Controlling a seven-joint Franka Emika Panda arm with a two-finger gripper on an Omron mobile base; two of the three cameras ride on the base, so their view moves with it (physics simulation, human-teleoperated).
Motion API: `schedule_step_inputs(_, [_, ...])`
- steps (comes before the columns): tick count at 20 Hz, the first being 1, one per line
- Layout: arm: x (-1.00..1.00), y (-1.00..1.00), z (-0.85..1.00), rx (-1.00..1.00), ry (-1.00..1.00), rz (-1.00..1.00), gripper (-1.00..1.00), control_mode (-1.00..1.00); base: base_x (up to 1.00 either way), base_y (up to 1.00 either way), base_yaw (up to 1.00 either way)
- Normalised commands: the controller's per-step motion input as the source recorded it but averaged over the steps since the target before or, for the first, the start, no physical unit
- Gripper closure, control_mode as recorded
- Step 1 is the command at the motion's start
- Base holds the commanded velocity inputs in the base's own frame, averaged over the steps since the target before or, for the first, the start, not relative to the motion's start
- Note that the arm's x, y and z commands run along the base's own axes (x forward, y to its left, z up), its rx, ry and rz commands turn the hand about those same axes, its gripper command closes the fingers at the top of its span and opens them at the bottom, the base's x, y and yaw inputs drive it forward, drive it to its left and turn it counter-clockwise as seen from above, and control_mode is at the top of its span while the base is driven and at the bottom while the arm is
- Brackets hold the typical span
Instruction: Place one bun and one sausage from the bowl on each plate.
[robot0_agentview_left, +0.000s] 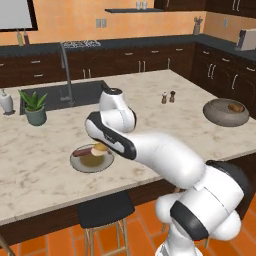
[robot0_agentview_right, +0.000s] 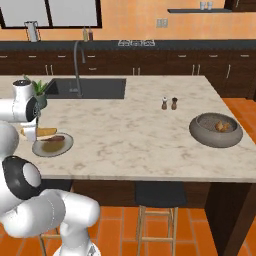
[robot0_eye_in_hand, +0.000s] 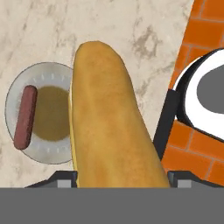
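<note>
Bun (robot0_eye_in_hand: 109, 118) fills pincer (robot0_eye_in_hand: 122, 177); below, sausage (robot0_eye_in_hand: 25, 116) on grey plate (robot0_eye_in_hand: 52, 72).

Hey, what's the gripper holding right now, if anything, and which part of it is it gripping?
The gripper holds a bun by its near end, one finger on each long side, above the grey plate that carries a sausage.
</note>
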Motion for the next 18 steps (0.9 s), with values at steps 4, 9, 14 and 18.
schedule_step_inputs(4, [0.51, 0.07, -0.66, 0.00, 0.14, -0.24, 1.00, -1.00, 0.00, 0.00, 0.00])
schedule_step_inputs(9, [0.39, 0.22, -0.62, 0.00, 0.08, -0.07, 1.00, -1.00, 0.00, 0.00, 0.00])
schedule_step_inputs(14, [0.31, 0.29, -0.42, -0.04, 0.03, -0.04, 1.00, -1.00, 0.00, 0.00, 0.00])
schedule_step_inputs(18, [0.42, 0.12, -0.26, -0.06, 0.00, -0.07, 1.00, -1.00, 0.00, 0.00, 0.00])
